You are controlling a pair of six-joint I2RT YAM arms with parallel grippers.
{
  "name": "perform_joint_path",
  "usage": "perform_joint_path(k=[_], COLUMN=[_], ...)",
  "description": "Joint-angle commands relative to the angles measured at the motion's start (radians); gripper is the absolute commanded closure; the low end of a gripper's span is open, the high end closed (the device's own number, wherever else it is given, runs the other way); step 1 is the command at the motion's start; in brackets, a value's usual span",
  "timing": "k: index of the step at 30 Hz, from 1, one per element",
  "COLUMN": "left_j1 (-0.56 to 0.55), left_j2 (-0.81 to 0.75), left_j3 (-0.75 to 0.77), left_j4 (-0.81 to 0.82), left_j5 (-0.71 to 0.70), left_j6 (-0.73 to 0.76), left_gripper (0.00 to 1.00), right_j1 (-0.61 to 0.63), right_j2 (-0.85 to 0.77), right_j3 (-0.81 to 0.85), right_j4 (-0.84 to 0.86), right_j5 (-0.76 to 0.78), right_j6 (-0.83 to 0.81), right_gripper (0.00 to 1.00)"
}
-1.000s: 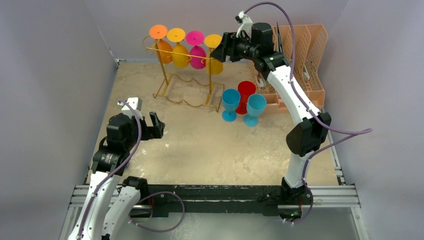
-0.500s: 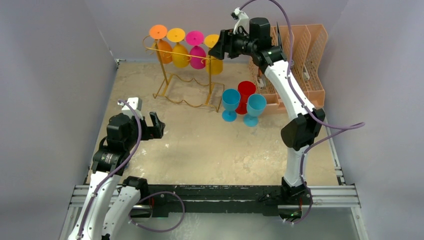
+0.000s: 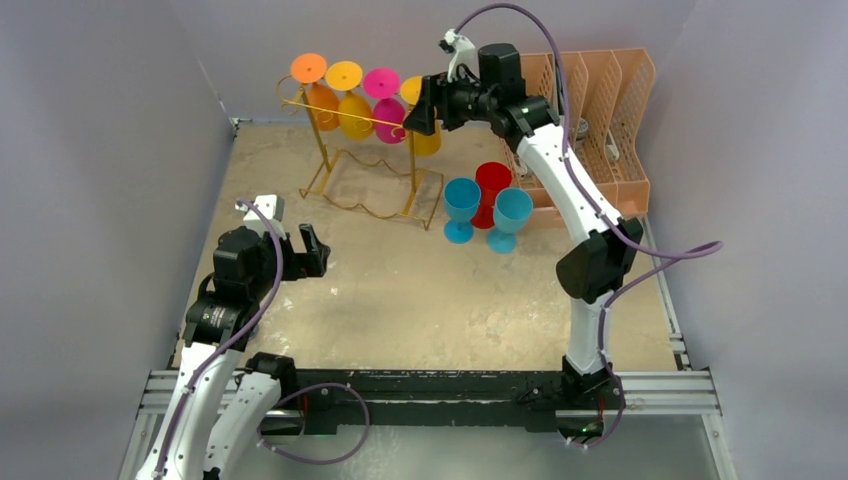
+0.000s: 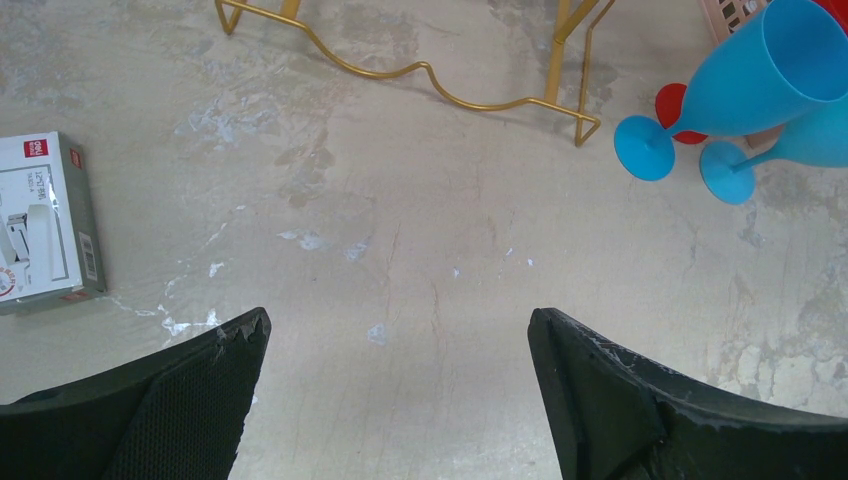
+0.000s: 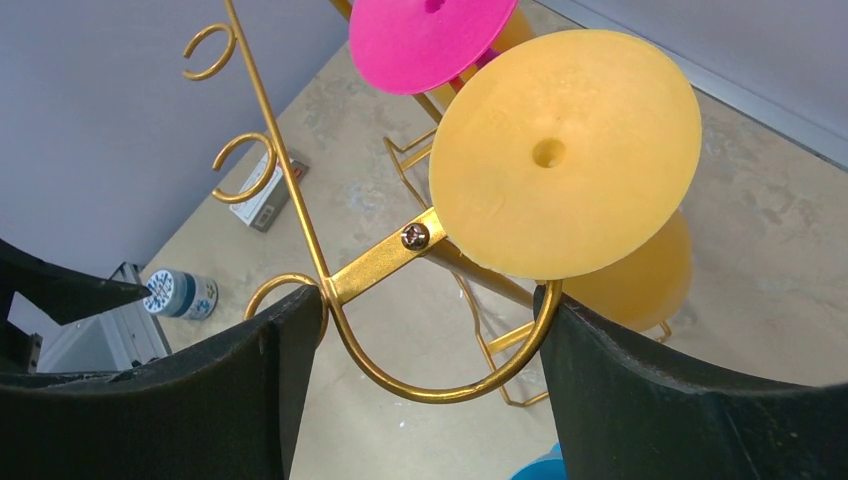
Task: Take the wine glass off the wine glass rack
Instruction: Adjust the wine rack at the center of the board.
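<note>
The gold wine glass rack (image 3: pixel 345 107) stands at the back of the table with several plastic glasses hanging bowl-down: orange (image 3: pixel 308 68), yellow (image 3: pixel 344 75), pink (image 3: pixel 381 83) and a yellow one at the right end (image 3: pixel 428 140). My right gripper (image 3: pixel 413 110) is open at that right end. In the right wrist view its jaws (image 5: pixel 425 330) straddle the rack's end loop (image 5: pixel 440 390), both fingers touching the wire, just below the yellow glass's foot (image 5: pixel 565 165). My left gripper (image 3: pixel 315 250) is open and empty over bare table, also in its wrist view (image 4: pixel 400 330).
Two blue glasses (image 3: pixel 461 205) (image 3: pixel 511 215) and a red one (image 3: pixel 492 185) stand upright right of the rack's base. A peach lattice organiser (image 3: pixel 600 110) is at the back right. A small white box (image 4: pixel 40 220) lies on the table at the left.
My right gripper has moved left onto the rack's right end loop. The rack and its glasses have shifted a little to the left. The left arm has not moved.
</note>
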Motion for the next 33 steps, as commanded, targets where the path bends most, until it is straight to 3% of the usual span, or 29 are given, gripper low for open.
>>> perform_joint_path(k=[1, 33], left_j1=[-0.002, -0.002], left_j2=[-0.004, 0.007], left_j3=[0.035, 0.035], left_j4=[0.021, 0.027], left_j5=[0.008, 0.01], left_j6=[-0.004, -0.004], left_gripper=[0.0, 0.0], right_j1=[0.052, 0.124], right_j2=[-0.036, -0.141], right_j3=[0.049, -0.058], right_j4=[-0.053, -0.031], right_j5=[0.033, 0.081], right_j6=[-0.053, 0.124], right_gripper=[0.21, 0.2])
